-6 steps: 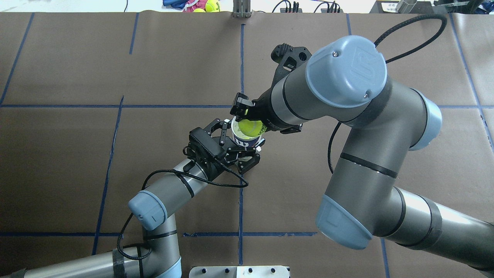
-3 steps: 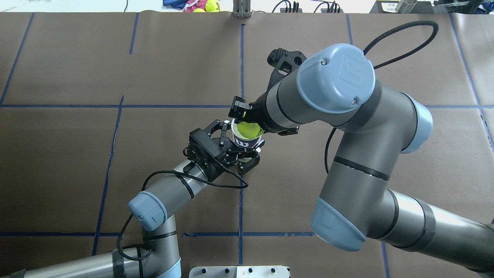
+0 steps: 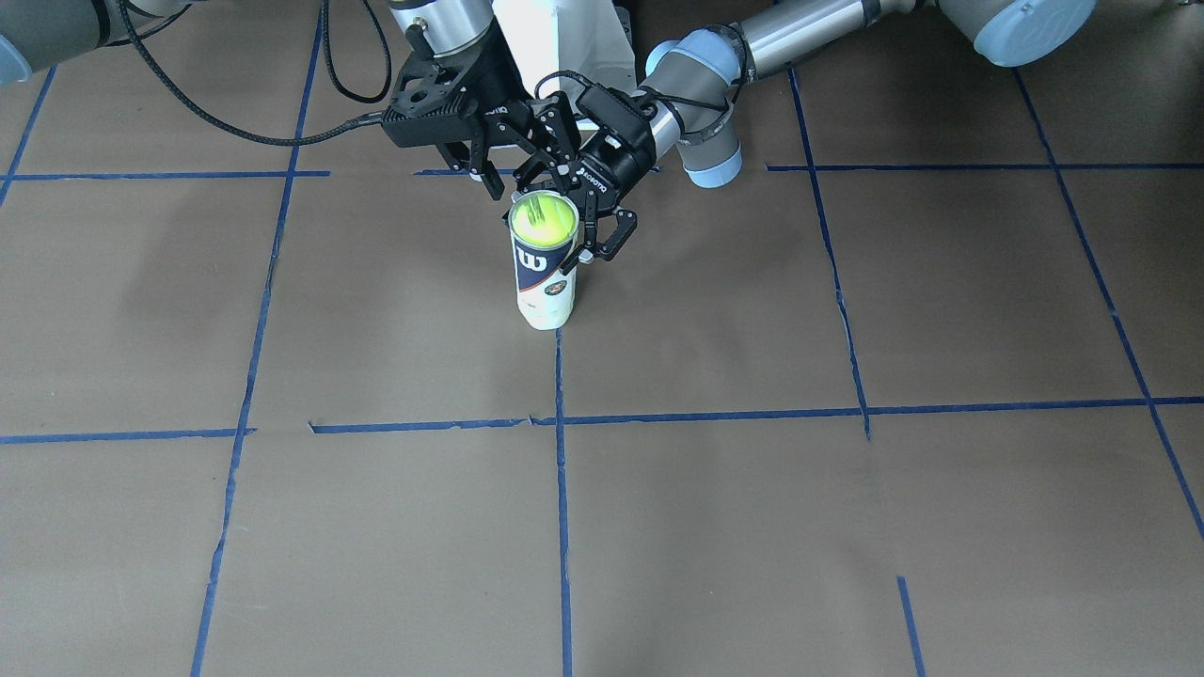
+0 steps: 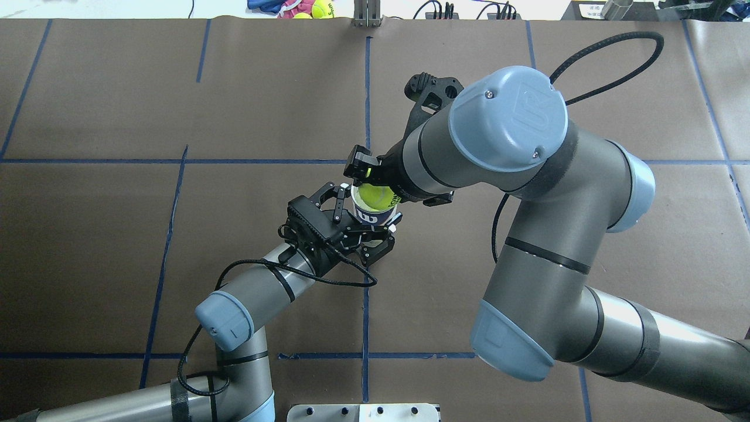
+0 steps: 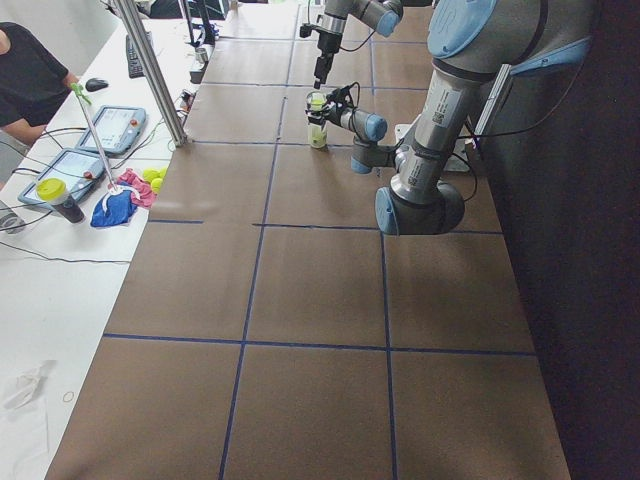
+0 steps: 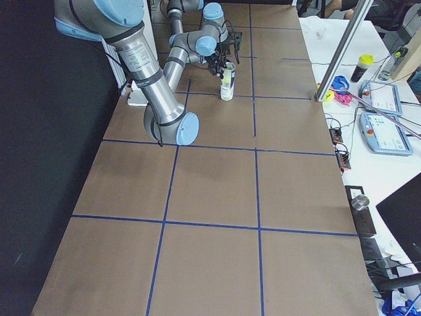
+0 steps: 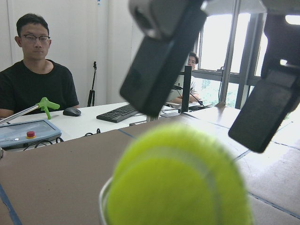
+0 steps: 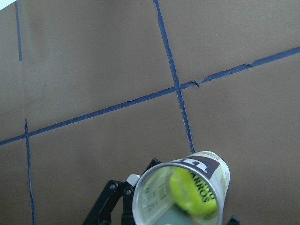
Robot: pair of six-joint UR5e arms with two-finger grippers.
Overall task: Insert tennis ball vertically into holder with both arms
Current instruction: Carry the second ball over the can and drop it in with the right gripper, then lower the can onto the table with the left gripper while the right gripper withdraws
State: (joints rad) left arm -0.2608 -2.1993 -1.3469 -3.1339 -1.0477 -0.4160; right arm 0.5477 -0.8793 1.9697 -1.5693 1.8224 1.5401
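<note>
Yellow-green fuzzy tennis ball [image 4: 375, 197] sits in clear plastic labelled can [image 3: 544, 273] (left gripper [image 4: 360, 220] open around it), beneath parted fingers of right gripper [image 7: 197, 115].

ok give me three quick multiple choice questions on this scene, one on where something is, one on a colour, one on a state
1. Where is the tennis ball?
A. at the open top of the holder
B. lying loose a grid square away
C. underneath the holder

2. What colour are the tape lines on the table?
A. red
B. blue
C. white

3. How does the holder stand?
A. lying on its side
B. upside down in the air
C. upright on the table, with the left claw around it

Answers:
1 A, the front and right wrist views show the ball sitting in the holder's mouth.
2 B, every view of the brown surface shows a blue grid.
3 C, its base rests on the table and black fingers flank its label.
</note>
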